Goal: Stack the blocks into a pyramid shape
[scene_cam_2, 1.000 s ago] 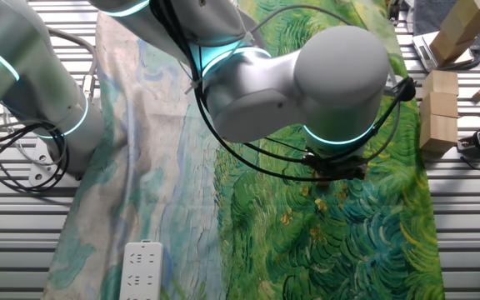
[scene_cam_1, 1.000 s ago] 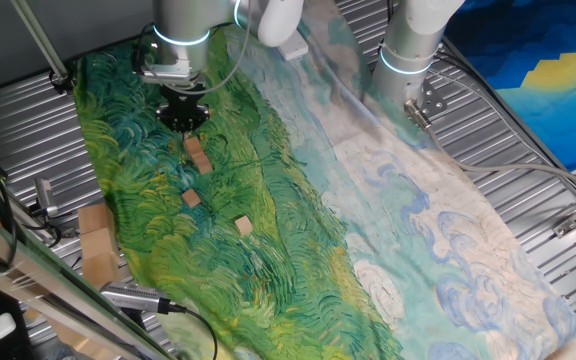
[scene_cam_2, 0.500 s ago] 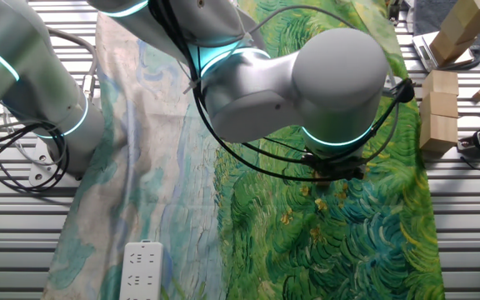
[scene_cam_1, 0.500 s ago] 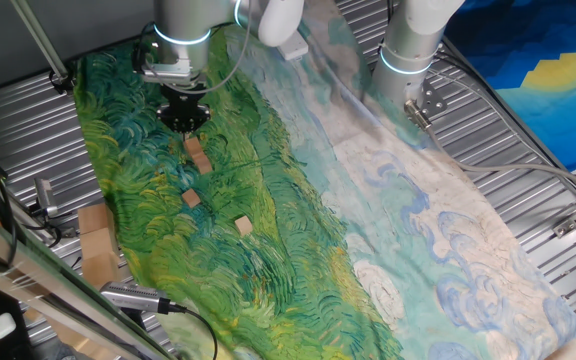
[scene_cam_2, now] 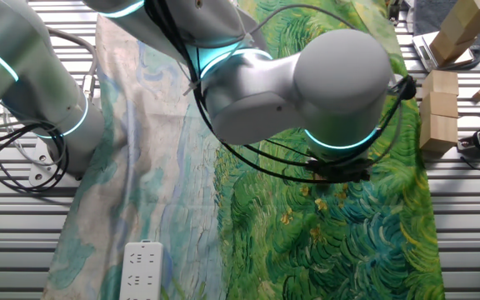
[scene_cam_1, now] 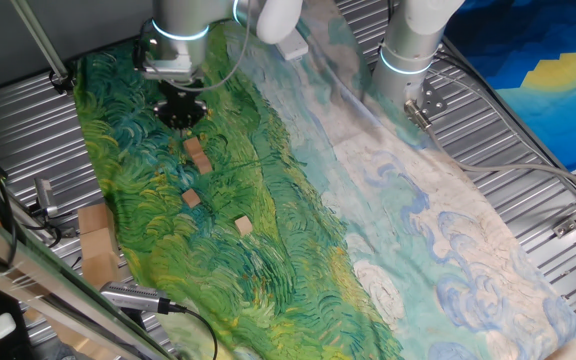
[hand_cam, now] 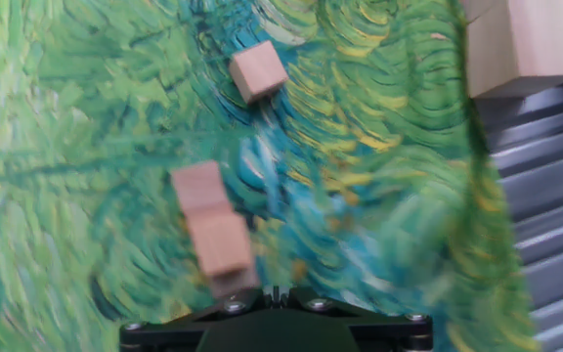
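Several small light-brown wooden blocks lie on the green painted cloth [scene_cam_1: 268,250]. Two touch in a short row [scene_cam_1: 199,155], just below my gripper [scene_cam_1: 181,124]. One lies alone further front [scene_cam_1: 190,198] and another nearer still [scene_cam_1: 243,226]. The gripper hangs a little above the row, its fingers are closed, and it holds nothing. In the hand view the row [hand_cam: 213,220] lies just ahead of the hand's black housing [hand_cam: 272,328]. A single block [hand_cam: 257,70] lies further off. The fingertips show there. In the other fixed view the arm hides the gripper.
Larger tan wooden pieces stand off the cloth on the metal grille [scene_cam_1: 93,240], also seen in the other fixed view [scene_cam_2: 440,108] and the hand view [hand_cam: 521,39]. A white power strip [scene_cam_2: 140,267] lies on the pale end of the cloth. A second arm's base [scene_cam_1: 408,50] stands behind.
My gripper has barely moved above the row of blocks. The blocks have not moved.
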Tool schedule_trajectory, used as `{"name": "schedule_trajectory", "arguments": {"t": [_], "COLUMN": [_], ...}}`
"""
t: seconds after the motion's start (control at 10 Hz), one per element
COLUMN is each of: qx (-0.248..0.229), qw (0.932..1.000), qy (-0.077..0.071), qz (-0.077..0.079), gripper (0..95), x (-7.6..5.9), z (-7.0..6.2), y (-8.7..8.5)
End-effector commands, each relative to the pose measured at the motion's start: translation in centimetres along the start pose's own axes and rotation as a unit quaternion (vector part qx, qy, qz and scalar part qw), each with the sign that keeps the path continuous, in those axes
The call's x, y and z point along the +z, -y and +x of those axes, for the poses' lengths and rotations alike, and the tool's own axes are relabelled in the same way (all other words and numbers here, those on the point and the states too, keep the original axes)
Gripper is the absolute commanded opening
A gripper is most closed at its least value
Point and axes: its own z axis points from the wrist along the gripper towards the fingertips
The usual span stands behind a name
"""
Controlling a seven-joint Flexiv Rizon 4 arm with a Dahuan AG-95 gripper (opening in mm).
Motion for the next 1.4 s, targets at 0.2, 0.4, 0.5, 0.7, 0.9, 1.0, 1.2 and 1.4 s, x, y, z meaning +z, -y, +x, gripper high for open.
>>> {"name": "schedule_trajectory", "arguments": {"t": [0.2,0.4,0.5,0.7,0.9,1.0,1.2,1.4], "qx": [0.033,0.037,0.041,0.047,0.063,0.071,0.079,0.093], "qw": [0.9994,0.9993,0.9991,0.9988,0.9979,0.9974,0.9968,0.9955], "qy": [0.009,0.006,0.008,0.01,0.012,0.01,0.01,0.013], "qz": [-0.007,-0.007,-0.007,-0.008,-0.008,-0.008,-0.009,-0.01], "gripper": [0.0,0.0,0.0,0.0,0.0,0.0,0.0,0.0], "x": [-0.8,-0.6,-0.4,0.0,0.5,0.8,1.1,1.5], "z": [-0.9,-1.9,-2.3,-3.0,-3.8,-4.3,-4.8,-5.5], "y": [1.3,1.8,1.8,1.7,1.4,1.3,1.2,0.8]}}
